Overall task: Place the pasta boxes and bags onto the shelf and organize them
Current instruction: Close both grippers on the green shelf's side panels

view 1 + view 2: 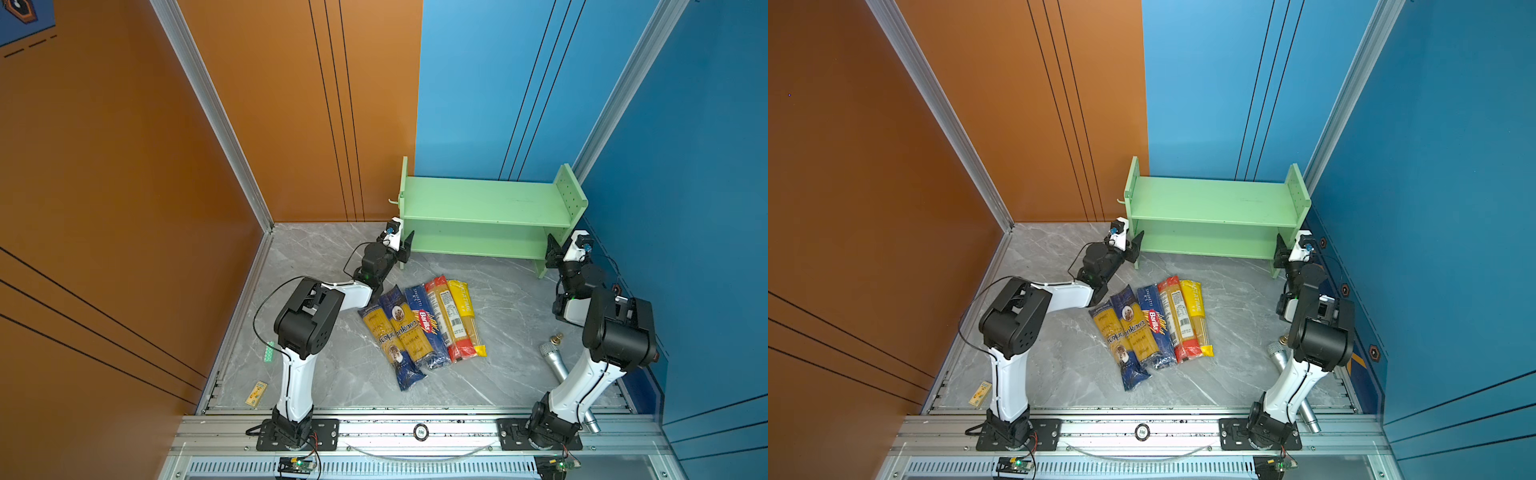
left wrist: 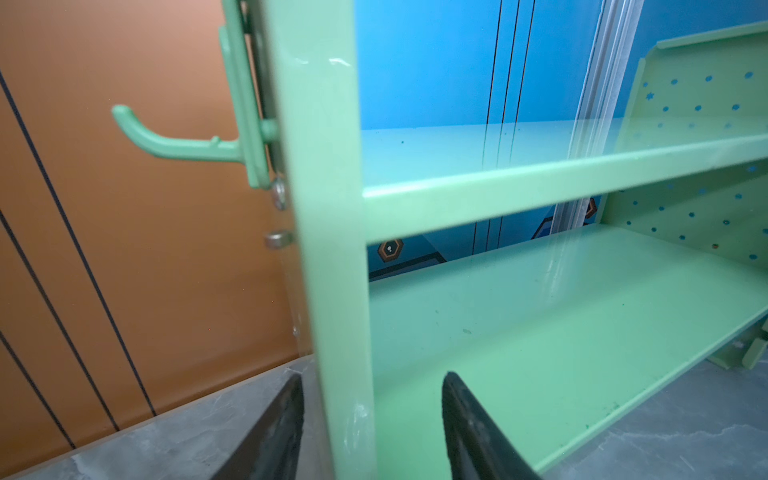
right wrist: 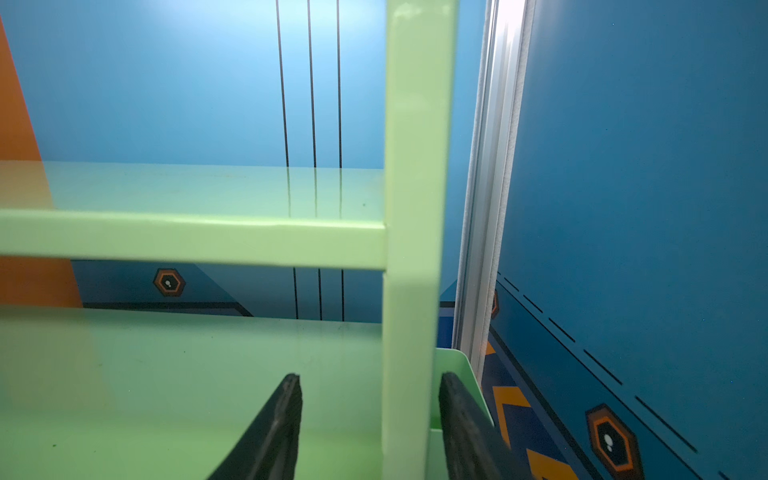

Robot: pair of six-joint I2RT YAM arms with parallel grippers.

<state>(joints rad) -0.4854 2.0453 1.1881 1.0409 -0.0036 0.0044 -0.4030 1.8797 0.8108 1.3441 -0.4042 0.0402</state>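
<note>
The light green shelf [image 1: 486, 199] [image 1: 1208, 203] stands at the back against the blue wall, both tiers bare. Five long pasta packets lie side by side on the grey floor in front of it: two navy-and-yellow ones [image 1: 386, 340] [image 1: 405, 328], a navy Barilla [image 1: 426, 326], a red-ended one [image 1: 449, 320] and a yellow-ended one [image 1: 467, 316]. My left gripper [image 1: 405, 249] [image 2: 374, 376] straddles the front edge of the shelf's left side panel [image 2: 328, 208], open, with a gap on the inner side. My right gripper [image 1: 552, 249] [image 3: 370, 375] straddles the right side panel [image 3: 415, 166] the same way, open.
A silver microphone [image 1: 555, 359] lies on the floor at the right, partly under my right arm, with a small brass piece [image 1: 557, 338] beside it. A yellow card [image 1: 256, 393] and a green strip [image 1: 270, 352] lie by the left wall. A hook [image 2: 166, 141] sticks out of the shelf's left panel.
</note>
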